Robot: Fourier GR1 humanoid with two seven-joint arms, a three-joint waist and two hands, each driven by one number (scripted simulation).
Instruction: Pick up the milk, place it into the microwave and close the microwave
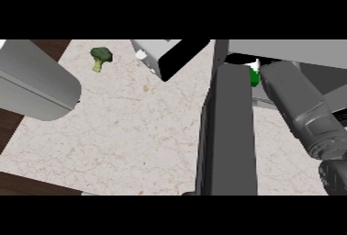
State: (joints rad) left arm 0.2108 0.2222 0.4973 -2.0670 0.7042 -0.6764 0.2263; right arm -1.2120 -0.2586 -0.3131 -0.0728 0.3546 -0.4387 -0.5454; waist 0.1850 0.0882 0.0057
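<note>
The milk (254, 77) shows only as a small green and white patch at the upper right, just past the far end of the open microwave door (229, 133). My right forearm (298, 105) reaches up to it from the lower right. My right hand (237, 58) shows as black bits on both sides of the carton's white top, curled round it at the microwave's opening. The microwave body (291, 47) is the grey block along the top right. My left arm is out of view.
A broccoli floret (100, 58) lies on the marble counter (129, 137) at the upper left. A grey box (154, 49) with a dark slanted panel (181, 58) stands at the top middle. Dark wood borders the counter at the left and lower left.
</note>
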